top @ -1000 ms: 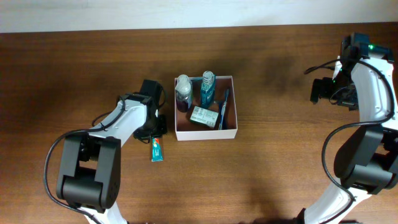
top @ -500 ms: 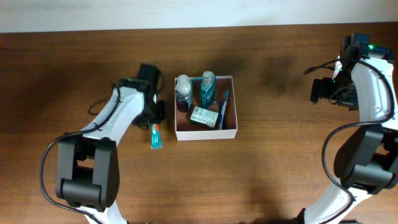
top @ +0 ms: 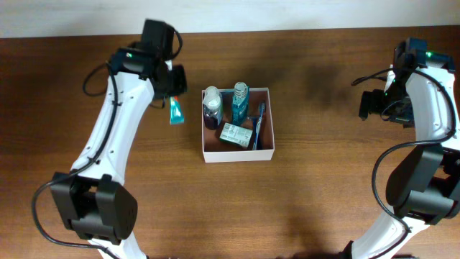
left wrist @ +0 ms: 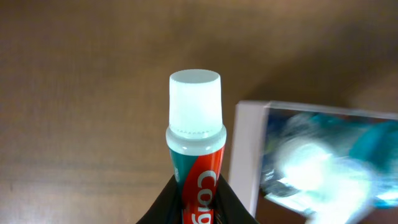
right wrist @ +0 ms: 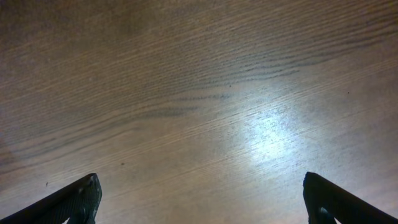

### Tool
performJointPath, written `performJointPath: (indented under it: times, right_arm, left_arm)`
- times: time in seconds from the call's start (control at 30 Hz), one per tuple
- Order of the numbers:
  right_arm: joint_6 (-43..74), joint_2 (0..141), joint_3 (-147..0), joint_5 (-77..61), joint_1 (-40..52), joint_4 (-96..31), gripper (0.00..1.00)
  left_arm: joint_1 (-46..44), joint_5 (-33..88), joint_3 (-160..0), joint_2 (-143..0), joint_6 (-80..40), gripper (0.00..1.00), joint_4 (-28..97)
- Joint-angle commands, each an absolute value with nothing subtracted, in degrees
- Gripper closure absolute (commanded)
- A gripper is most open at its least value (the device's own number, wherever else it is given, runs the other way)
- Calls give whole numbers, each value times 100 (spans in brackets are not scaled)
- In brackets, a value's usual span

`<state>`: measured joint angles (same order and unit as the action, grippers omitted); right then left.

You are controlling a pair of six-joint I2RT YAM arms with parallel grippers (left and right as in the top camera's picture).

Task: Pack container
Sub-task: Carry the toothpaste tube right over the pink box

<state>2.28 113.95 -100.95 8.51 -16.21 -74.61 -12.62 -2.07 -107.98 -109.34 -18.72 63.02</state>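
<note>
The container (top: pixel 238 154) is a square white-walled box with a reddish-brown floor at the table's middle. It holds two bottles (top: pixel 212 106), a green-and-white soap box (top: pixel 234 134) and a blue toothbrush (top: pixel 258 124). My left gripper (top: pixel 171 92) is shut on a red-and-teal toothpaste tube (top: pixel 175 111) and holds it in the air just left of the container. In the left wrist view the tube's white cap (left wrist: pixel 194 102) points ahead, with the container's wall (left wrist: pixel 247 155) to its right. My right gripper (right wrist: pixel 199 199) is open and empty over bare table at the far right (top: pixel 377 104).
The brown wooden table (top: pixel 323 180) runs to a pale wall along the far edge. Black cables hang by both arms.
My left gripper has lifted the toothpaste tube off the table and carried it up and toward the far side, beside the container's left wall. The right arm has not moved.
</note>
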Motion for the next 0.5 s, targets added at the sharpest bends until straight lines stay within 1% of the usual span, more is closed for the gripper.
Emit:
performJointPath:
  times: [0.0, 0.13, 0.33, 0.47]
  right_arm:
    - [191, 11426, -10180, 816, -1653, -7459, 1]
    - [191, 11426, -10180, 819, -1653, -7456, 1]
    - [191, 11426, -10180, 816, -1653, -7459, 1]
    - [191, 11426, -10180, 819, -1653, -7456, 1]
  left_arm:
    - [-1444, 27, -11231, -10991, -1441, 86, 6307]
    - [-1723, 30, -11502, -10991, -690, 85, 6191]
    - [-2364, 183, -11675, -10991, 757, 86, 5922]
    - [-2856, 176, -11675, -10991, 1269, 86, 5728]
